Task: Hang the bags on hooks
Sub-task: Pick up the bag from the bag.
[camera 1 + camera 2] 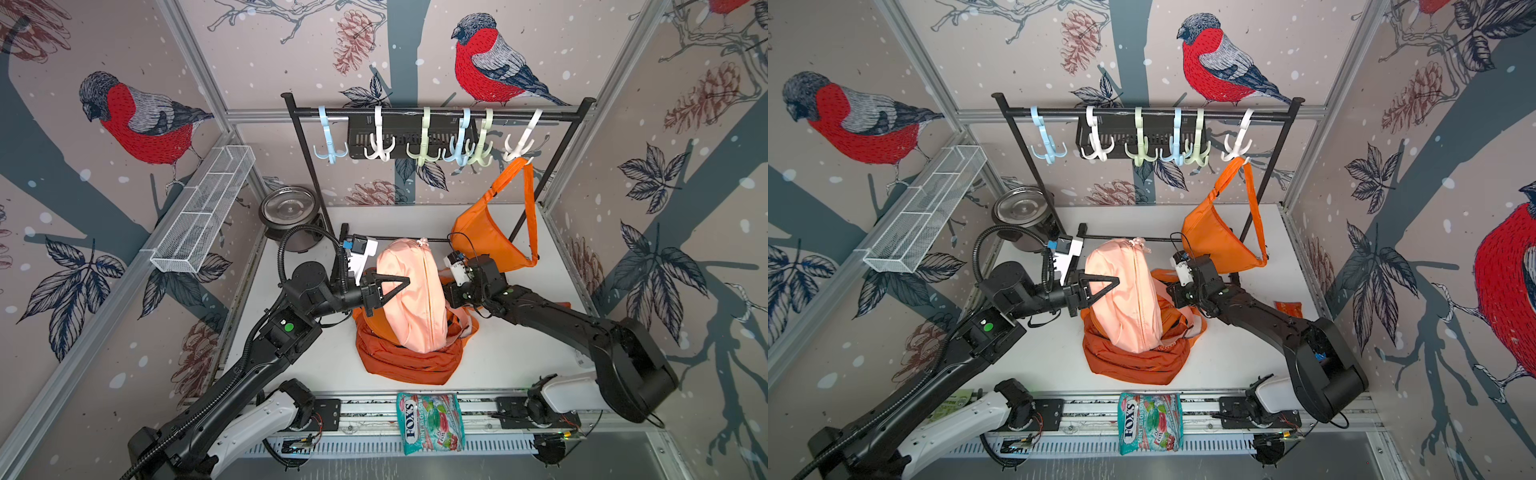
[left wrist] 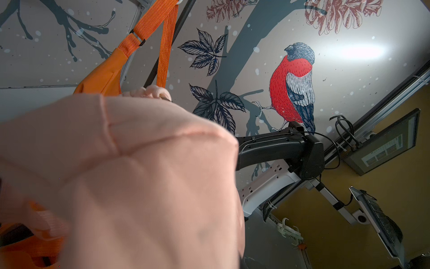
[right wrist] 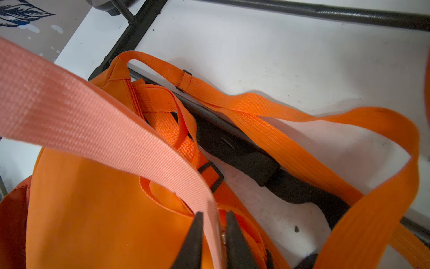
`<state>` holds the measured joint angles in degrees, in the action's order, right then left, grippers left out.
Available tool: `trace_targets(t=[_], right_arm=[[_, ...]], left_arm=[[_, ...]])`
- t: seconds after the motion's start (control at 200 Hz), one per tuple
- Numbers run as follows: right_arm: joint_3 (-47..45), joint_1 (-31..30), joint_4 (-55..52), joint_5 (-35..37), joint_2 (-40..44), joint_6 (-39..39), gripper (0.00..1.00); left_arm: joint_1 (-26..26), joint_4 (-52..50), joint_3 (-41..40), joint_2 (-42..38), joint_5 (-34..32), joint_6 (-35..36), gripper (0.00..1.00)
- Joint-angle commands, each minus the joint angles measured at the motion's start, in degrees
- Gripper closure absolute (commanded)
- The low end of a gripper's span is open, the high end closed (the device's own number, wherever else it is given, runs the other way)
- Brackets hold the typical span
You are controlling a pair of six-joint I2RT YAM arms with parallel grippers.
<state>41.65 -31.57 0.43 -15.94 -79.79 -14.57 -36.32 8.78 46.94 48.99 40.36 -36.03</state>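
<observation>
A pink bag (image 1: 409, 291) is held up above a dark orange bag (image 1: 407, 365) that lies on the white table (image 1: 519, 353). My left gripper (image 1: 406, 282) is shut on the pink bag's left side; in the left wrist view the bag (image 2: 128, 174) hides the jaws. My right gripper (image 3: 213, 215) is slightly open around the pink strap (image 3: 93, 125), behind the bag's right side. The black rail (image 1: 415, 113) carries several hooks. The blue hook (image 1: 330, 145), a white hook (image 1: 379, 145) and a green hook (image 1: 424, 147) are bare. A bright orange bag (image 1: 490, 237) hangs from the right white hook (image 1: 521, 145).
A wire basket (image 1: 203, 208) is fixed to the left wall, and a metal pot (image 1: 289, 212) stands at the back left. A candy packet (image 1: 430, 422) lies on the front rail. A small orange packet (image 1: 1287, 308) lies right of the right arm. The rack's base bar (image 3: 302, 10) crosses the table.
</observation>
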Motion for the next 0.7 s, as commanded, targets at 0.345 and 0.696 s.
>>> trace_targets(t=[0.345,0.696], right_arm=[[-0.43,-0.01,2.87,-2.63,-4.29,2.07,0.36],[2.21,-1.33,-3.68,8.07,4.28,1.71,0.96]], left_arm=[[0.10,5.45,-0.51,-0.89,2.18,-1.57,1.00],[0.10,3.98,-2.35,-3.29,1.65,-0.28,1.00]])
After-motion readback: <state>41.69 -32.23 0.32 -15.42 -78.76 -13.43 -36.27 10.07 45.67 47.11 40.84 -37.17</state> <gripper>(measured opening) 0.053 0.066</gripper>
